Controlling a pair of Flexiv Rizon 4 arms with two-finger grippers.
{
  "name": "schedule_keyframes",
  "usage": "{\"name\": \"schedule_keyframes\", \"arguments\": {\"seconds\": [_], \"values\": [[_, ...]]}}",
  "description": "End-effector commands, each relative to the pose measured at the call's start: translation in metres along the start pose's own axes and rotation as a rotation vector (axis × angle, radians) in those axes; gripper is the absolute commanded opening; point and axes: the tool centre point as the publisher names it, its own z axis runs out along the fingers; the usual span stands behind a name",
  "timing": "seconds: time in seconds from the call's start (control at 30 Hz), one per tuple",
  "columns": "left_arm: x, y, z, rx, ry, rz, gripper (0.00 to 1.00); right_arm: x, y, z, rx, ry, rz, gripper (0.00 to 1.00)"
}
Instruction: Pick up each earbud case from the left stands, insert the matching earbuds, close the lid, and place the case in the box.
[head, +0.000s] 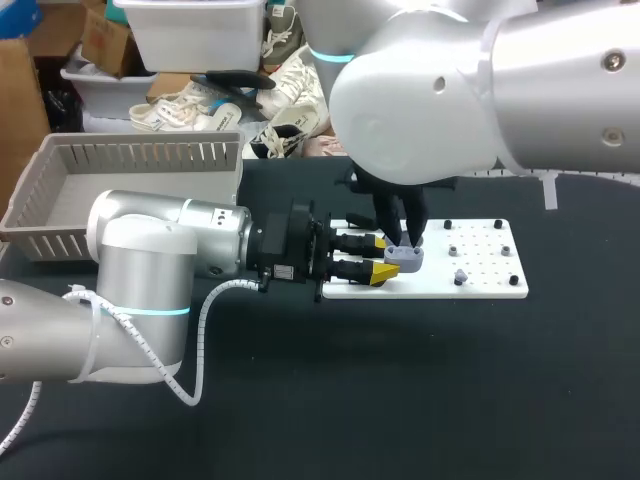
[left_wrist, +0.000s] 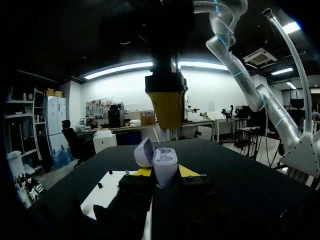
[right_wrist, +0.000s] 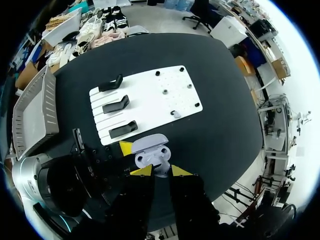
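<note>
Lavender earbud case (left_wrist: 165, 164) clamped between the left gripper's (left_wrist: 165, 172) yellow tips, lid (left_wrist: 144, 152) swung open, two wells showing inside, right gripper (right_wrist: 161, 171) directly above it, closed on something small.

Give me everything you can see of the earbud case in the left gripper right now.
The earbud case is a small rounded shell, pale lavender, smooth like plastic. Its lid is hinged open, and the right wrist view shows two hollows in the body; whether earbuds sit in them I cannot tell. The left gripper clamps it from two sides, up off the black table by the white board. The right gripper hangs directly over it.
</note>
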Motion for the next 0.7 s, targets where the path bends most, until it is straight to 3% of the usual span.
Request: {"name": "schedule_keyframes", "arguments": {"seconds": [0.03,0.7], "values": [[0.0005,-0.0009,0.0005,-0.005,-0.001,0.001,0.00,0.0010,-0.0012,0.0008,0.000,0.000,0.003,0.00],[0.0005,-0.0009,0.0005,-0.005,-0.001,0.001,0.00,-0.0019,-0.0011,0.0086,0.005,0.012,0.006,0.00]]}}
